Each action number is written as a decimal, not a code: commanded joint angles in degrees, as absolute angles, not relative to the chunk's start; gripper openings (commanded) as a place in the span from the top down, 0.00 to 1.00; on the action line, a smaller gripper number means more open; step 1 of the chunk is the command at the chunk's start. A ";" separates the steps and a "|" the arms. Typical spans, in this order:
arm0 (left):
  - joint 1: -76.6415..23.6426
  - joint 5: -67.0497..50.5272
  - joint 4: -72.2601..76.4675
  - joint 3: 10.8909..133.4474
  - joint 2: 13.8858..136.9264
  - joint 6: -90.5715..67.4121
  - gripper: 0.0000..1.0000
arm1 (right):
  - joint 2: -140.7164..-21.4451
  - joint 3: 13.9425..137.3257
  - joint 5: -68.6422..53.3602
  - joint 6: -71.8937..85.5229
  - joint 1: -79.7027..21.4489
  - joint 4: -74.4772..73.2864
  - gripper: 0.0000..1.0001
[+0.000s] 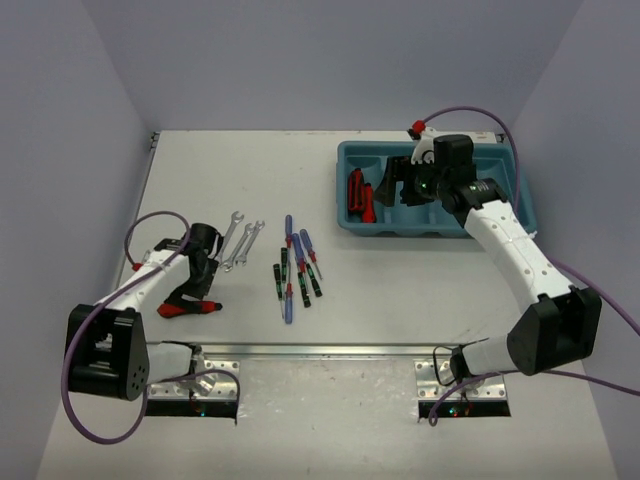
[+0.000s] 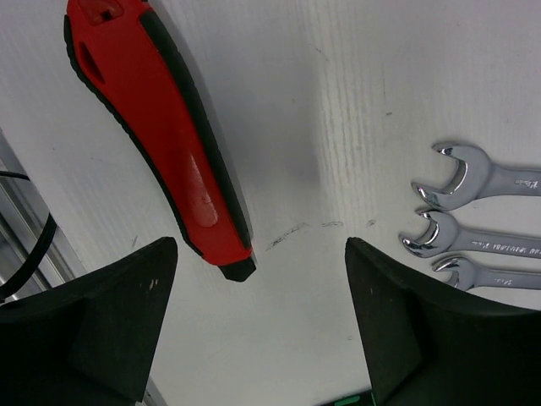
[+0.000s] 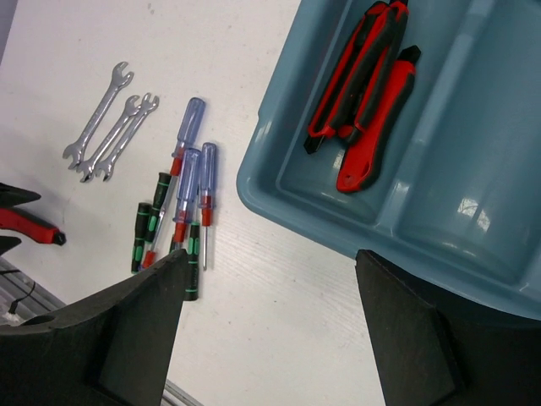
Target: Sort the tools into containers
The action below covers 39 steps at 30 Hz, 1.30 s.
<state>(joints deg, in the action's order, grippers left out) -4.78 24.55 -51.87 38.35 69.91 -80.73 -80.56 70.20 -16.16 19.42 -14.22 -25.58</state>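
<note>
The teal tray (image 1: 440,233) with its long containers sits at the far right. Three red-and-black tools (image 3: 363,93) lie in its leftmost compartment. My right gripper (image 1: 397,190) hovers open above the tray's left part, its jaws empty (image 3: 270,330). On the table lie three silver wrenches (image 1: 240,240), a cluster of blue and black screwdrivers (image 1: 297,265) and one red-and-black knife (image 1: 188,307). My left gripper (image 1: 196,288) stands open just over that knife. In the left wrist view the knife (image 2: 161,127) lies ahead of the left finger (image 2: 93,321), with nothing between the jaws (image 2: 262,330).
The wrenches (image 2: 482,220) lie close to the right of my left gripper. The screwdrivers (image 3: 182,203) lie between the two arms, left of the tray's rim (image 3: 254,182). Metal mounting plates (image 1: 200,385) run along the table's near edge.
</note>
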 commanded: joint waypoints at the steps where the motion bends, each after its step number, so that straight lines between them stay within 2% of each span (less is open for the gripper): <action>1: -4.22 23.41 -48.76 36.84 72.39 -82.42 0.22 | -79.24 69.77 -17.90 18.53 -13.31 -22.32 0.20; 11: -4.13 23.99 -47.08 33.14 75.18 -85.42 0.22 | -79.28 69.26 -18.72 19.34 -12.88 -21.45 0.20; 12: -4.13 23.94 -46.24 32.80 75.60 -85.50 0.24 | -79.26 69.20 -18.70 19.34 -12.81 -21.41 0.20; 14: -4.13 23.64 -43.88 31.55 76.74 -85.40 0.37 | -79.16 68.96 -18.63 19.37 -12.74 -21.17 0.20; 15: -4.13 23.41 -42.97 31.32 77.50 -85.37 0.46 | -78.98 68.82 -18.60 19.48 -12.74 -20.95 0.20; 18: -4.13 22.36 -41.68 31.71 79.67 -85.34 0.88 | -78.50 68.13 -18.80 20.11 -12.49 -20.15 0.20; 19: -4.13 22.32 -41.99 31.73 79.80 -85.59 0.96 | -78.32 68.03 -19.22 20.29 -12.48 -19.88 0.20; 20: -4.13 22.47 -42.64 31.69 78.88 -85.79 0.98 | -78.31 67.95 -19.88 20.56 -12.44 -19.64 0.20; 24: -4.15 24.26 -43.87 32.64 73.87 -81.61 1.00 | -78.55 67.68 -23.65 21.94 -12.42 -18.49 0.20; 27: -4.98 25.65 -41.94 34.49 67.78 -73.90 1.00 | -79.36 67.19 -36.10 25.17 -12.39 -15.52 0.21; 31: -11.59 24.15 -30.35 34.11 57.22 -62.23 1.00 | -81.55 64.73 -50.35 36.14 -13.78 -4.09 0.20; 32: -13.41 23.62 -26.49 33.68 54.96 -59.97 1.00 | -82.14 64.62 -51.39 37.32 -14.79 -1.75 0.15; 33: -15.61 22.86 -24.28 33.32 54.64 -59.55 1.00 | -82.35 64.71 -49.91 37.88 -16.16 -1.64 0.05; 34: -17.82 21.15 -22.62 32.90 53.28 -57.15 1.00 | -82.30 64.74 -47.35 37.94 -18.18 -1.82 0.01; 37: -25.30 9.37 -3.94 30.00 52.54 -48.43 1.00 | -81.99 62.44 -37.10 40.83 -26.57 3.86 0.01; 39: -28.76 3.54 8.02 27.60 53.19 -45.86 1.00 | -83.07 61.49 -35.24 44.10 -28.95 8.09 0.01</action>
<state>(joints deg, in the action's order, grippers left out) -23.20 16.44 -18.05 31.37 52.26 -56.97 -82.29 63.24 -39.31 36.97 -23.37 -3.72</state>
